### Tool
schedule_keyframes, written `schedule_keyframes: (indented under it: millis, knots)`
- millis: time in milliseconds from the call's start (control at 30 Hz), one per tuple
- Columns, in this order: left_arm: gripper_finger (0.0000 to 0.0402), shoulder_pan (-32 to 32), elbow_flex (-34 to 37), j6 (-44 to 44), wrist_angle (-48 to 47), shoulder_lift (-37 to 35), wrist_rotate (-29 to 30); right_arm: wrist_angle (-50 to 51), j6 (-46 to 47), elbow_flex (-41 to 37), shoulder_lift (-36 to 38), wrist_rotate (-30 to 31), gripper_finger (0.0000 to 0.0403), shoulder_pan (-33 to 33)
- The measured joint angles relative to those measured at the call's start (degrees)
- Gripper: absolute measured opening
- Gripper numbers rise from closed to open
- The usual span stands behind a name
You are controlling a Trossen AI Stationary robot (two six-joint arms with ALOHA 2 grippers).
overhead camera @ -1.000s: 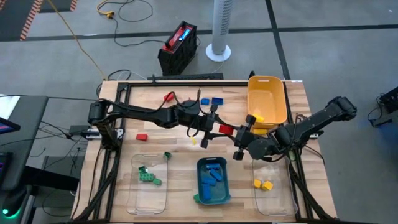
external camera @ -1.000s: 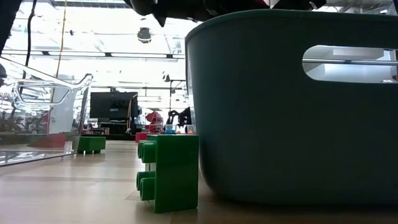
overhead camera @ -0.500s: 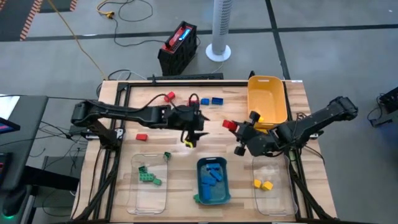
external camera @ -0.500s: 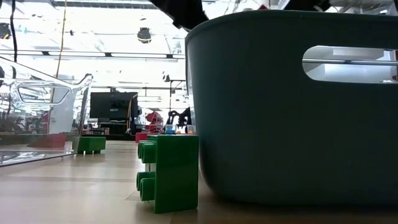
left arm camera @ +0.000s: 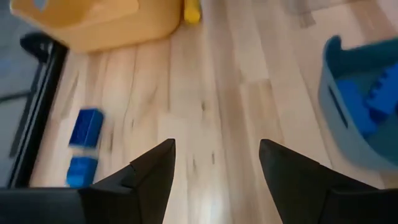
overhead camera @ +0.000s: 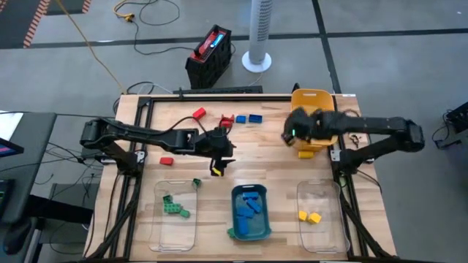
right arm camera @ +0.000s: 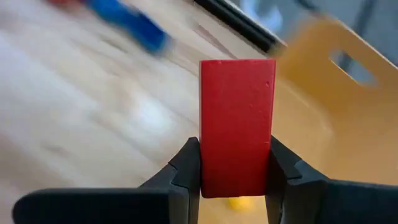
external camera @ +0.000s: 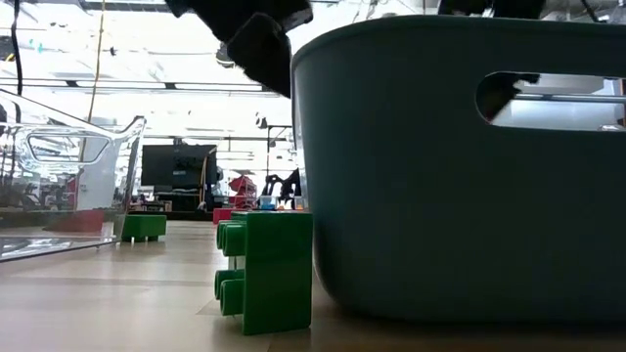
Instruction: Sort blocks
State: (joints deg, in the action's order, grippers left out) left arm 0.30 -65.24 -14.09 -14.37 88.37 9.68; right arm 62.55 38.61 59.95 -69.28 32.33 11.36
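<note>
on the table: yellow bin at far right edge
right gripper: beside the yellow bin, pinching a red block
left gripper: mid-table, fingers spread, nothing between them
blue blocks: far side of table

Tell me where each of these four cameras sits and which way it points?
High view: overhead, straight down on the table and both arms.
Low view: at tabletop height, facing a green block and the teal bin.
Left wrist view: past the left gripper, open and empty, over wood.
Right wrist view: past the right gripper, clamping a red block.
Both wrist views share the yellow bin.
</note>
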Motion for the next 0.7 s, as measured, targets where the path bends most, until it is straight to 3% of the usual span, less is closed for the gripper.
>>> schedule_keyframes:
  millis: [200, 300, 400, 700]
  knots:
    - [0.0226, 1.3, 6.2, -0.2, 9.1, -3.2, 0.5, 0.9, -9.6, 0.1, -0.8, -16.0, 0.0110, 23.0]
    - [0.0226, 1.9, 6.5, -0.4, 10.3, -4.0, 0.4, 0.5, -14.0, 0.1, -3.0, -20.4, 0.0110, 31.5]
    - [0.0226, 2.2, 6.5, -0.2, 11.0, -4.2, 0.4, 1.1, -16.0, 0.0, -7.2, -23.3, 0.0110, 34.9]
    - [0.0226, 2.1, 6.5, 0.4, 8.2, -4.3, 0.2, 7.1, -18.1, 2.8, -22.5, -25.5, 0.0114, 34.8]
